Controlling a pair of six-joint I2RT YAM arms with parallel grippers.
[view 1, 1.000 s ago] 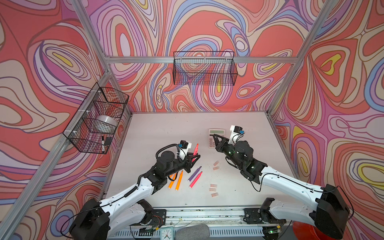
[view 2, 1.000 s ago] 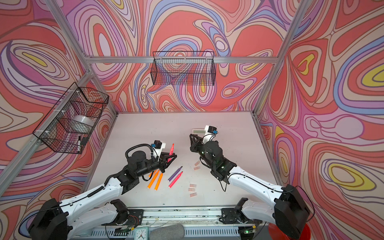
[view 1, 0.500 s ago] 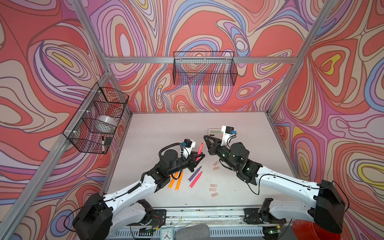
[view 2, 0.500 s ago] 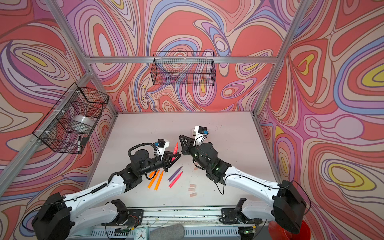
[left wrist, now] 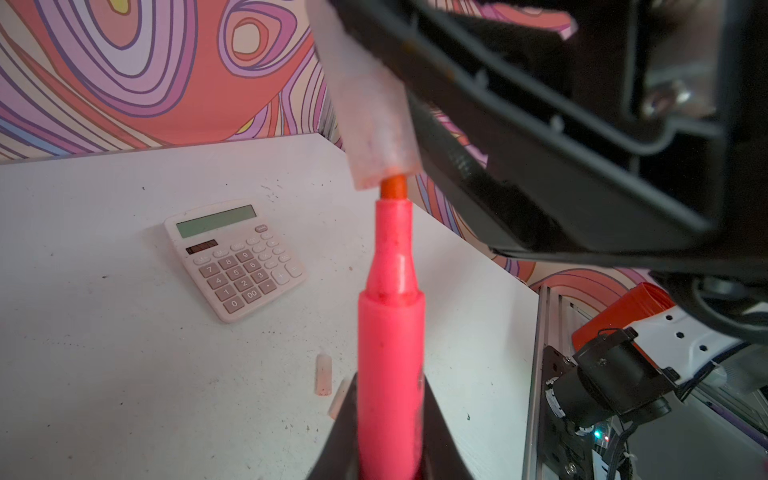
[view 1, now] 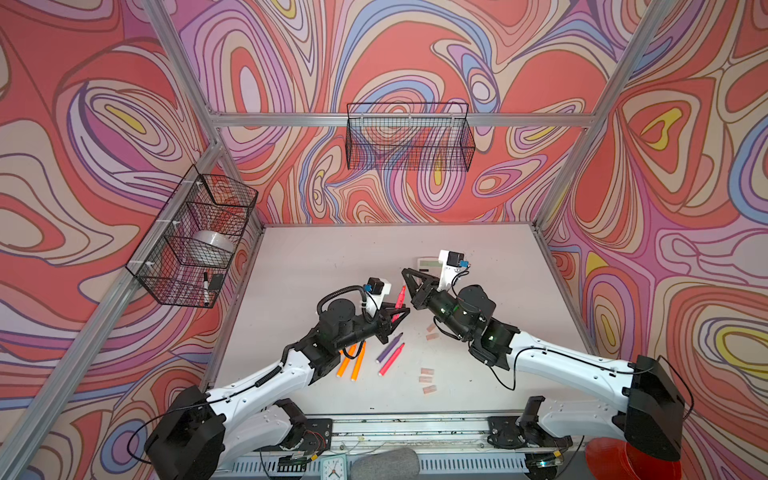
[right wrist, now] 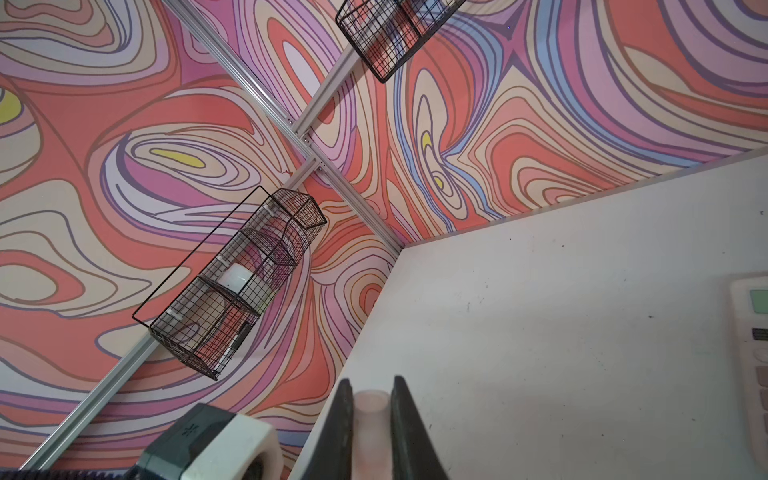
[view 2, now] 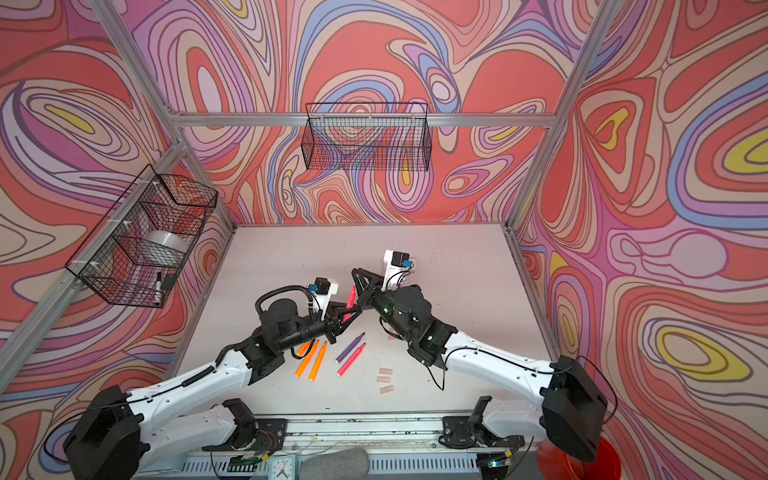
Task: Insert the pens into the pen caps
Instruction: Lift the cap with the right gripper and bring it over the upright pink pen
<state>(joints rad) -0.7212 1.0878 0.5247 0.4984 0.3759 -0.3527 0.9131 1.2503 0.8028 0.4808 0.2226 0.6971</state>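
Above the middle of the worktop (view 1: 332, 257), a hot pink pen (left wrist: 390, 328) is clamped tip-up in the left gripper (left wrist: 390, 399) and a pale pink cap (left wrist: 372, 104) is pinched in the right gripper (right wrist: 372, 395), mouth held over the orange nib (left wrist: 392, 188), apparently so both align for pressing together.

Both arms stretch toward the calculator (view 1: 428, 263), elbows low, and meet just short of it on its near left side in both top views. The left gripper (left wrist: 390, 382) is clamped on a pink pen (left wrist: 390, 332). The right gripper (right wrist: 372, 386), its wrist bent, pinches a pale cap (right wrist: 371, 415) and faces the left one.
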